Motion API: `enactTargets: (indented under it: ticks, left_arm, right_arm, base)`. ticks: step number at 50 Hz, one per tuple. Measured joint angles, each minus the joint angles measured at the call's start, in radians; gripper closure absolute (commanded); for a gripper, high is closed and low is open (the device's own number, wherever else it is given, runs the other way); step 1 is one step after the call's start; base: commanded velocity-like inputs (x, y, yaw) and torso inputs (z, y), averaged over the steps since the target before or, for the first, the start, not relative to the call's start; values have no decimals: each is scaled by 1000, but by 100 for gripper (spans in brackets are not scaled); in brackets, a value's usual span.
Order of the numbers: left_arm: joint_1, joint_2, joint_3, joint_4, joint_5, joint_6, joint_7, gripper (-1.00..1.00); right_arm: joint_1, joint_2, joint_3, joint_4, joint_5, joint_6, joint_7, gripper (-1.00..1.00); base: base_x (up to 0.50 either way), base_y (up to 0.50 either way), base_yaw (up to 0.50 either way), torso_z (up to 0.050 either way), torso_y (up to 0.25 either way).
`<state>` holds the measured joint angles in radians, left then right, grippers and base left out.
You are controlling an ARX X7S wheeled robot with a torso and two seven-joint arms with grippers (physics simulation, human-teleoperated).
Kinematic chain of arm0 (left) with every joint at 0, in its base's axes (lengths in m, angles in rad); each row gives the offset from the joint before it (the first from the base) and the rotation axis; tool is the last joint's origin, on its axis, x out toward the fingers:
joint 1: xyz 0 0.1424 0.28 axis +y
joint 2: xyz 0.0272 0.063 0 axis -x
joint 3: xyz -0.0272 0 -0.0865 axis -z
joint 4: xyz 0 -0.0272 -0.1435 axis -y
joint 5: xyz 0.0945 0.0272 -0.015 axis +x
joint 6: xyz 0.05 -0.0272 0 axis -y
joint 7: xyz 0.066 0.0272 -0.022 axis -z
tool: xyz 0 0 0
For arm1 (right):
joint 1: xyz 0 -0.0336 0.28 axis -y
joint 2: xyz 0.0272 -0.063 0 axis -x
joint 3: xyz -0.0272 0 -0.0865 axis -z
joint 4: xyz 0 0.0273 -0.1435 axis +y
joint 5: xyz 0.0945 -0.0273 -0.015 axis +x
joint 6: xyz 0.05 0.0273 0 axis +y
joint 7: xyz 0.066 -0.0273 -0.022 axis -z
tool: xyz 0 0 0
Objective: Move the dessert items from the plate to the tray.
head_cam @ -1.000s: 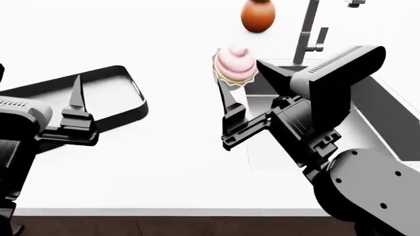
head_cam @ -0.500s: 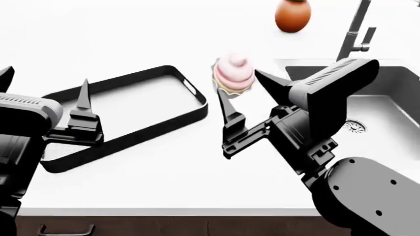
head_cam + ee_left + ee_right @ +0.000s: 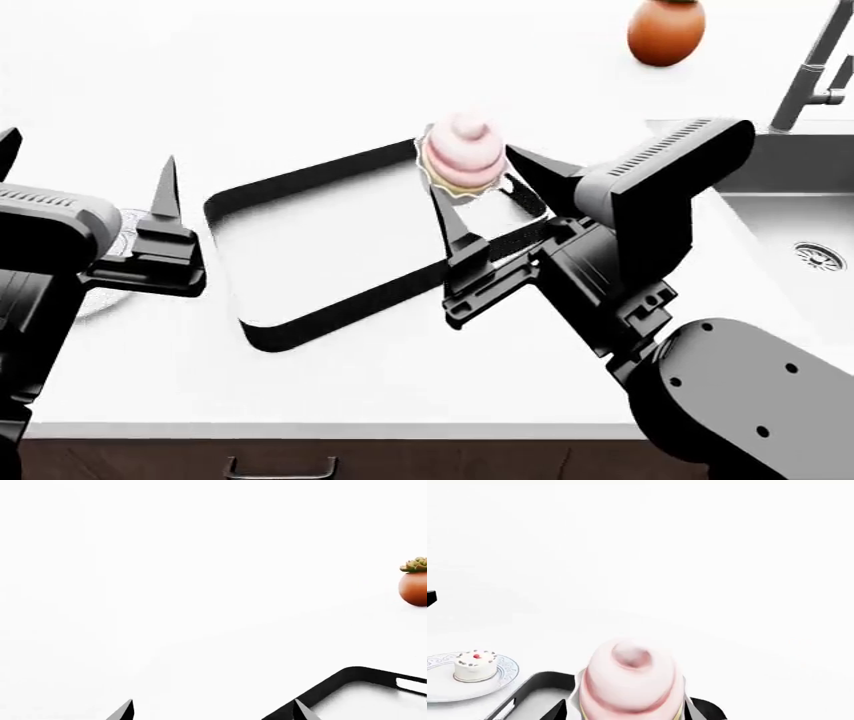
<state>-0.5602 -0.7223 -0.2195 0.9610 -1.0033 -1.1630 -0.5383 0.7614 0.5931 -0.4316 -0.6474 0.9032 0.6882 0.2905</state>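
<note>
The pink-swirl cupcake (image 3: 463,152) hangs above the right end of the black-rimmed tray (image 3: 274,338), with my right gripper (image 3: 474,172) shut on its pale wrapper. In the right wrist view the cupcake (image 3: 630,680) fills the space between the fingers (image 3: 558,711), and a corner of the tray (image 3: 537,682) lies below it. The white mini cake (image 3: 475,664) with a red centre sits on the blue-bordered plate (image 3: 506,674), left of the tray. My left gripper (image 3: 87,170) is open and empty over the plate (image 3: 118,235), which it mostly hides. In the left wrist view, my left gripper (image 3: 212,712) shows a tray corner (image 3: 353,672) beside it.
An orange-brown pot with a green plant (image 3: 665,28) stands at the back right, also in the left wrist view (image 3: 415,582). A sink (image 3: 801,215) with a faucet (image 3: 811,70) lies at the right. The white counter's front edge (image 3: 334,428) runs below the arms.
The right gripper and its cupcake, earlier to the right of the tray over bare counter, now sit above the tray's right end. The sink and pot have slid rightward in the head view.
</note>
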Motion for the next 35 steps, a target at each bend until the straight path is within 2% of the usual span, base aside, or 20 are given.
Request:
enactTargets:
  ticks: [11, 18, 35]
  left_arm:
    - [14, -10, -6, 1, -10, 11, -4, -100]
    - [17, -14, -2, -1, -12, 16, -8, -100]
    - [30, -27, -2, -2, -21, 30, -16, -100]
  right_arm:
    - [0, -2, -7, 0, 0, -5, -7, 100]
    - [-7, -2, -3, -1, 13, -16, -15, 100]
    - [0, -9, 11, 15, 116, 25, 4, 100]
  base:
    - [75, 500, 0, 0, 1]
    - [377, 470, 0, 0, 0]
    - [26, 13, 0, 0, 1]
